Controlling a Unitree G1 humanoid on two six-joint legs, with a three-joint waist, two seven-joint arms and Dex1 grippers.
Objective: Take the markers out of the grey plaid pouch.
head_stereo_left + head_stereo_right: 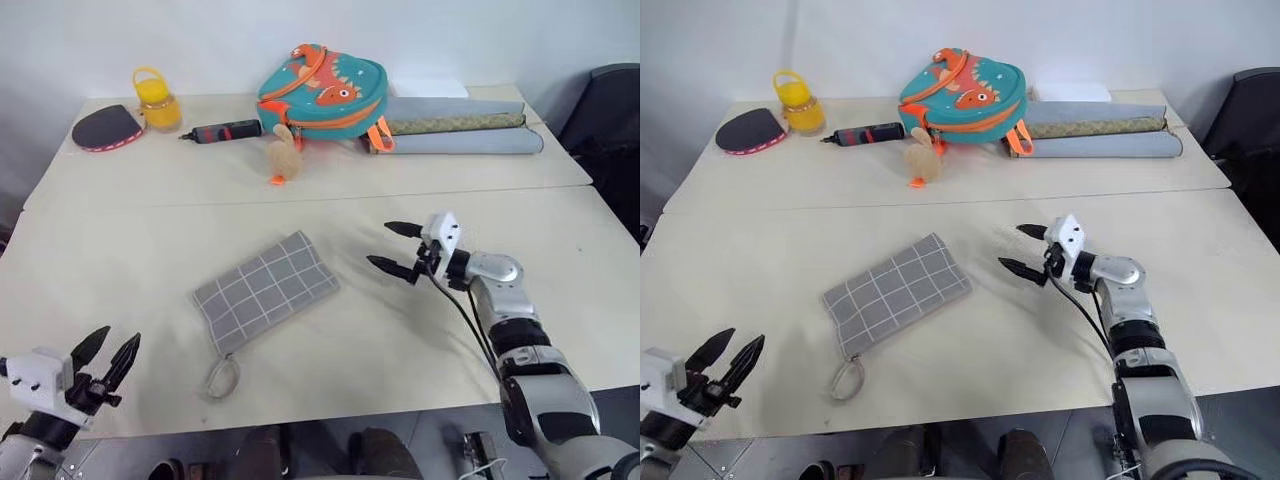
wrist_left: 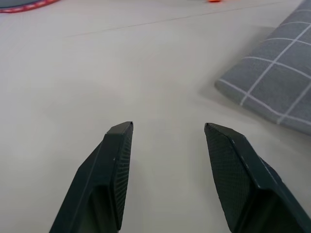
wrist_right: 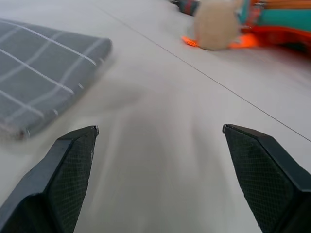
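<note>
Two grippers stand over a pale desk (image 1: 120,250), the left with its jaws partly open, the right with its jaws spread wide, and nothing between them. The left gripper (image 1: 108,358) sits low at the near left corner of the desk, its two black fingers (image 2: 114,165) pointing forward over bare desktop, well apart from the grey plaid pouch (image 1: 266,291). The right gripper (image 1: 398,248) hovers to the right of the pouch, pointing left toward it, near its right end but not touching it.

The pouch lies flat in the middle of the near desk, turned at a slant, with its far right corner higher in the head views than its near left one. It looks closed, and its inside cannot be seen, so no markers are visible. A small cord loop (image 1: 222,377) trails from its near left corner onto the desk.

On the far desk a teal backpack (image 1: 322,90) with an orange dinosaur print stands at the middle. A small beige toy (image 1: 283,158) with orange feet sits just in front of it. Left of the backpack lies a thick black-and-red tool (image 1: 222,131), then a yellow jar (image 1: 157,100) with a handle, then a dark paddle (image 1: 106,127) with a red edge. Right of the backpack, two long rolled mats (image 1: 460,132) lie side by side.
</note>
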